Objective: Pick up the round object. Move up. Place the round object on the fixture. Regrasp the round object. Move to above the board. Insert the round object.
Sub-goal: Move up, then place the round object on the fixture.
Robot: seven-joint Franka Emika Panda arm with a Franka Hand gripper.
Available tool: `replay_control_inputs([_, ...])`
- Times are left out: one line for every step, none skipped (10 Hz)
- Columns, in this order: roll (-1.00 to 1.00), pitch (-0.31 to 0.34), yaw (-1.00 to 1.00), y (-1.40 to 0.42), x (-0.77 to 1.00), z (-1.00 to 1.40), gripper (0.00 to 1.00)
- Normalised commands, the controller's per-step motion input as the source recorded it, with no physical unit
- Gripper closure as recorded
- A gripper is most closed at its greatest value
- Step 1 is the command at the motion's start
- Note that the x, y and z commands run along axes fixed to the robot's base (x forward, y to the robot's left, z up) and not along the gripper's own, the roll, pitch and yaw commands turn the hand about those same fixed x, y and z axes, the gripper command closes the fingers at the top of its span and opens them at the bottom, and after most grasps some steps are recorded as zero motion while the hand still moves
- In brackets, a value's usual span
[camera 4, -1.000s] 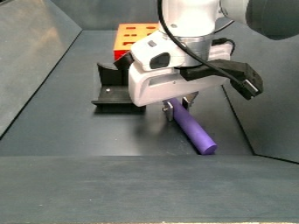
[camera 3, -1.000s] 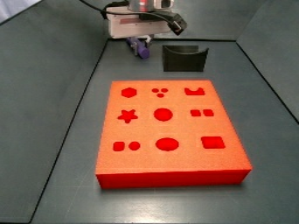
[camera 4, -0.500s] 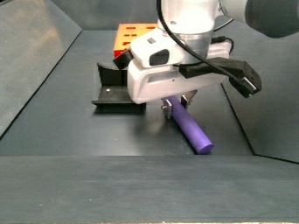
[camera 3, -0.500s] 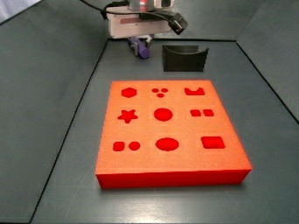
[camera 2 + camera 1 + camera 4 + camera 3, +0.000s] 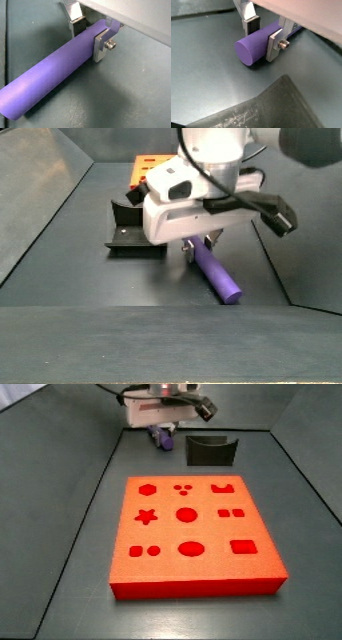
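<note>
Gripper clamped on purple peg

Gripper [image 5: 91, 34] closed around purple peg [image 5: 55, 79], both fingers [image 5: 276, 44] pressed against its sides near one end. Peg lying low over desk [image 5: 94, 278], just beside fixture [image 5: 131, 231], apart from board [image 5: 190, 535].

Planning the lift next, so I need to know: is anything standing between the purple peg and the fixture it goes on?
Nothing visible does. The gripper holds the purple peg just off the floor, and the fixture stands right beside it, with only bare floor between. The board lies off that path.
</note>
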Motion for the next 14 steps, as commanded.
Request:
replay_control_inputs([0.01, 0.042, 0.00, -0.03, -0.07, 0.69, 1.00])
replay_control_inputs([0.02, 0.052, -0.01, -0.02, -0.06, 0.60, 1.00])
replay_control_inputs([0.04, 0.071, -0.01, -0.01, -0.03, 0.42, 1.00])
replay_control_inputs([0.06, 0.082, -0.01, 0.00, -0.02, 0.28, 1.00])
replay_control_inputs([0.00, 0.000, 0.00, 0.00, 0.00, 1.00, 1.00])
replay_control_inputs([0.01, -0.003, 0.01, 0.00, 0.00, 1.00, 1.00])
replay_control_inputs([0.03, 0.023, 0.00, 0.00, -0.01, 1.00, 1.00])
replay_control_inputs([0.05, 0.037, -0.01, 0.00, -0.01, 1.00, 1.00])
replay_control_inputs([0.07, 0.050, -0.01, 0.00, -0.02, 1.00, 1.00])
replay_control_inputs([0.09, 0.060, 0.00, 0.00, -0.02, 1.00, 1.00])
replay_control_inputs([0.10, 0.068, 0.01, 0.00, -0.03, 1.00, 1.00])
replay_control_inputs([0.11, 0.071, 0.02, 0.00, -0.03, 1.00, 1.00])
replay_control_inputs([0.12, 0.080, 0.02, -0.01, -0.03, 0.93, 1.00])
replay_control_inputs([0.12, 0.081, 0.03, -0.01, -0.02, 0.84, 1.00])
